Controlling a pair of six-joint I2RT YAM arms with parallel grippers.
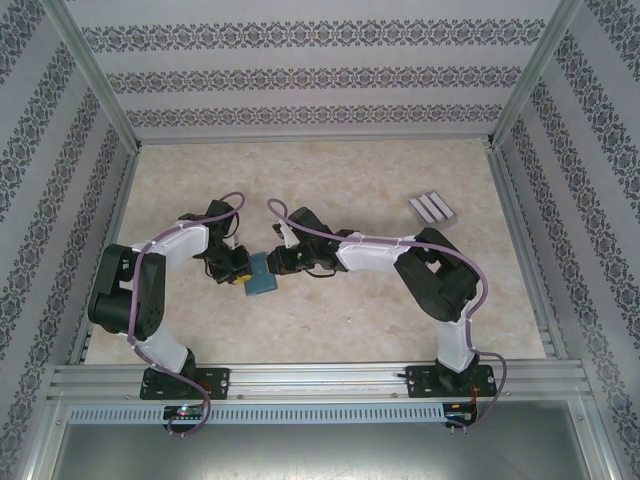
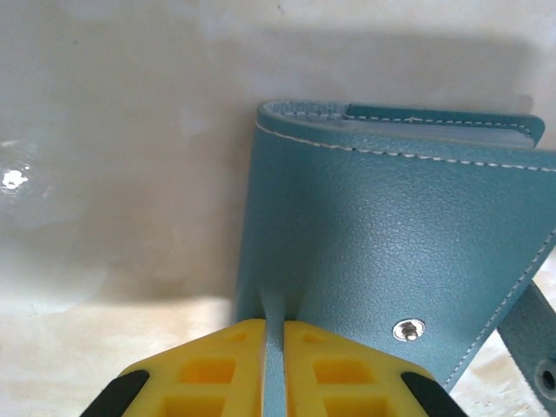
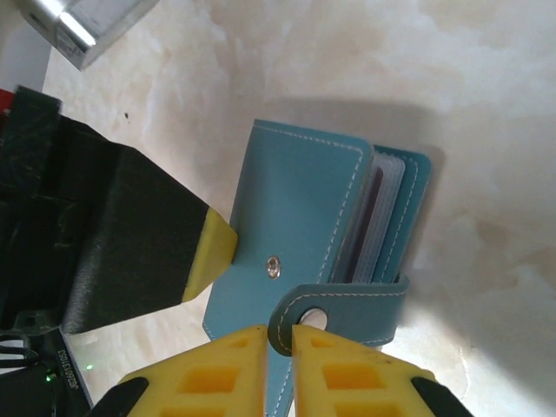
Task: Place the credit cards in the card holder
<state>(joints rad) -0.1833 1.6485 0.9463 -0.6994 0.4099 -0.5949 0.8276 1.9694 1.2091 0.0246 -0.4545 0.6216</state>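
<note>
Teal with pale stitching, the card holder (image 1: 262,277) sits over the middle of the marbled table (image 1: 350,330), held between both arms. The left gripper (image 2: 274,346) is clamped on the edge of its cover, near the metal snap stud (image 2: 407,329). The right gripper (image 3: 280,347) pinches the snap tab (image 3: 347,300), which curls round the holder's open side. There the covers gape slightly, showing clear sleeves (image 3: 389,221) and a dark reddish strip (image 3: 375,201) too narrow to identify. A grey ribbed block (image 1: 432,208) lies well apart, far right.
</note>
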